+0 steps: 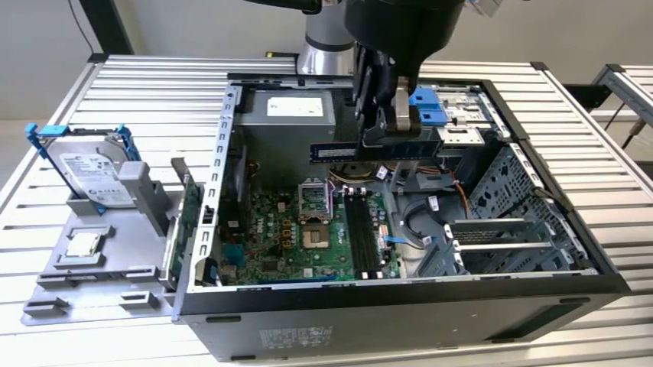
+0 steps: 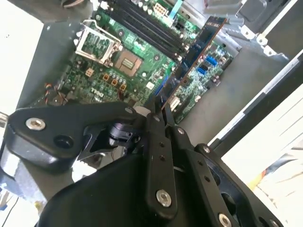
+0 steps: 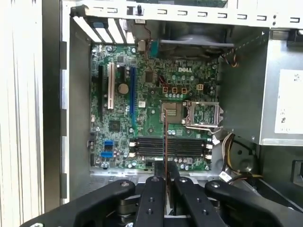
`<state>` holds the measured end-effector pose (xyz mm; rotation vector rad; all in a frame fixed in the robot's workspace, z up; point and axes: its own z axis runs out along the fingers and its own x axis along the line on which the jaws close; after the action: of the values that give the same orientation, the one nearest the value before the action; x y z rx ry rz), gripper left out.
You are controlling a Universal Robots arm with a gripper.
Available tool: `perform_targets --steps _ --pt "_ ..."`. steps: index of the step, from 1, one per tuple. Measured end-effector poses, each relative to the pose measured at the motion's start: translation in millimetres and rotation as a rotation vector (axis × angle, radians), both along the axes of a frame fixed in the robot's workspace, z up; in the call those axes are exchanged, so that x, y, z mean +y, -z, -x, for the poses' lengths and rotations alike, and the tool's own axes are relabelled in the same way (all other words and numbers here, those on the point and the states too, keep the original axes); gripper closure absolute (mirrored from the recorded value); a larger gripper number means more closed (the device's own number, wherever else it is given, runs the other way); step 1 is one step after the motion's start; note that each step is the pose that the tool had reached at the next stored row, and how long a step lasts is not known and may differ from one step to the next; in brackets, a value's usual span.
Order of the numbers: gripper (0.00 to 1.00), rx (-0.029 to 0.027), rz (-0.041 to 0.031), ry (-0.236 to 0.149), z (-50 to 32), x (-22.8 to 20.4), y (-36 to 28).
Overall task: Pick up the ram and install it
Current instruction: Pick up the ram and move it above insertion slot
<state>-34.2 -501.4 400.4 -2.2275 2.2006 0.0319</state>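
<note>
The ram (image 1: 352, 151) is a long, dark blue stick that hangs level over the open computer case (image 1: 408, 294), above the motherboard (image 1: 296, 245). My gripper (image 1: 393, 138) is shut on the ram's middle part in the exterior view. In the second wrist view the ram (image 2: 196, 47) runs out from the black fingers (image 2: 158, 142). The first wrist view shows the ram (image 3: 165, 142) edge-on as a thin line over the black memory slots (image 3: 184, 147). Those slots (image 1: 357, 229) lie well below the stick and apart from it.
A silver hard drive with blue brackets (image 1: 94, 172) stands on a grey tray (image 1: 102, 267) at the exterior view's left. Inside the case are the power supply (image 1: 290, 115), the processor socket (image 1: 314, 200), loose cables (image 1: 408, 222) and a metal drive cage (image 1: 510, 229).
</note>
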Motion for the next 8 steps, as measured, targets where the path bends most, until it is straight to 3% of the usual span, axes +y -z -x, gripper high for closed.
perform_targets --steps 4,8 --pt "1.00 -0.0001 -0.0003 0.000 -0.1 1.3 0.1" --pt "1.00 -0.0001 0.0000 0.000 -0.1 15.3 0.1"
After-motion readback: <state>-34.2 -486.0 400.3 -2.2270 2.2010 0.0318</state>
